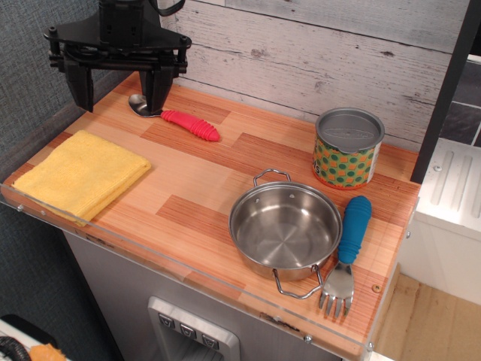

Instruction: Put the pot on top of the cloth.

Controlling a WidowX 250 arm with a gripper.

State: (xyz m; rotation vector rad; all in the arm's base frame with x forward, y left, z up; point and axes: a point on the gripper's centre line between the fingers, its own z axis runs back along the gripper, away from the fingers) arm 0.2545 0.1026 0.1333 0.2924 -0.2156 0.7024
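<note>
The shiny steel pot (pixel 285 228) with two wire loop handles sits empty near the front right of the wooden counter. The folded yellow cloth (pixel 81 176) lies at the front left, flat and bare. My black gripper (pixel 119 94) hangs open and empty over the back left corner, above and behind the cloth, far from the pot.
A green-orange patterned tin can (pixel 346 148) stands behind the pot at the right. A blue-handled fork (pixel 349 252) lies right beside the pot. A red-handled spoon (pixel 180 120) lies at the back, just right of the gripper. A clear plastic lip (pixel 188 278) edges the counter front.
</note>
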